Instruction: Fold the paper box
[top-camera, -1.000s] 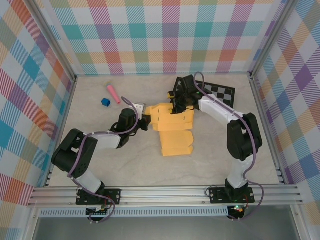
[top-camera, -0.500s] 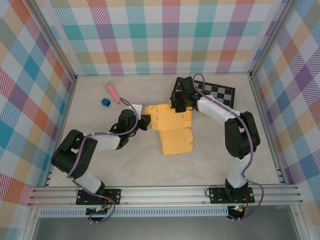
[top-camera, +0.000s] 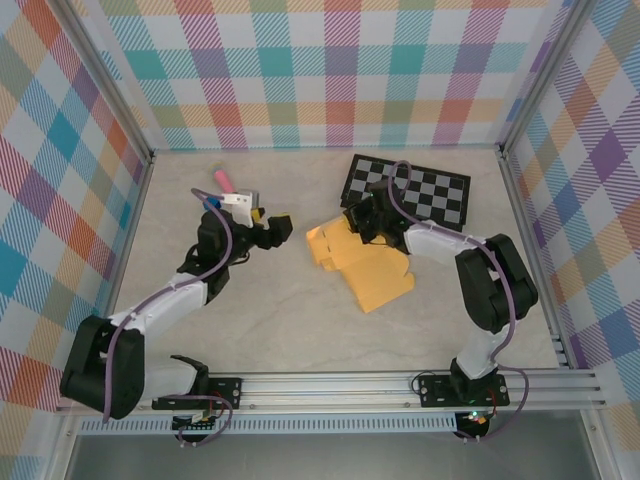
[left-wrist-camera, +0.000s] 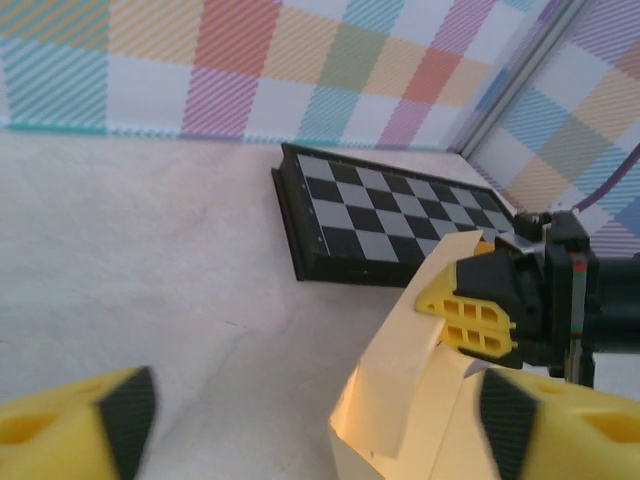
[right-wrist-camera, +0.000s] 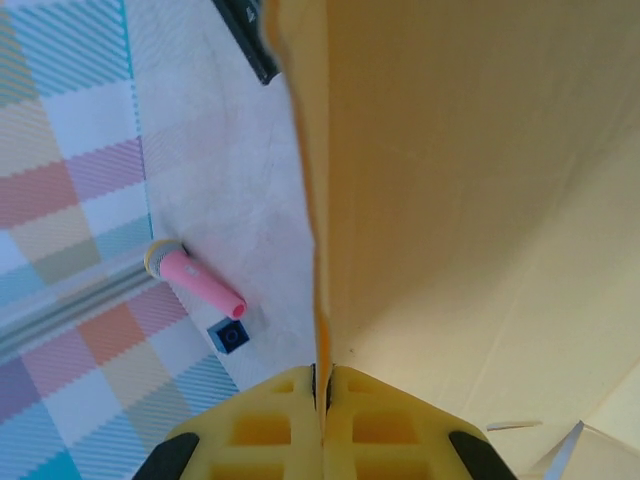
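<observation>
Your right tool (right-wrist-camera: 322, 385) is clenched on a raised flap edge of the paper box (top-camera: 372, 272), which lies on the bench (top-camera: 260, 330) beside the checkered board (top-camera: 412, 186). Your left tool (top-camera: 270, 221) stands released, clear of the sheet — folding looks early. Next: bring the left in to press that flap over.

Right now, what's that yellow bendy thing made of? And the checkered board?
The paper box looks like thin cardboard, matte yellow-orange: it bends along creases, and its edge looks very thin in the right wrist view. The checkered board looks stiff and flat, with a raised black rim and smooth squares. It may be plastic or coated board, I can't tell which.
</observation>
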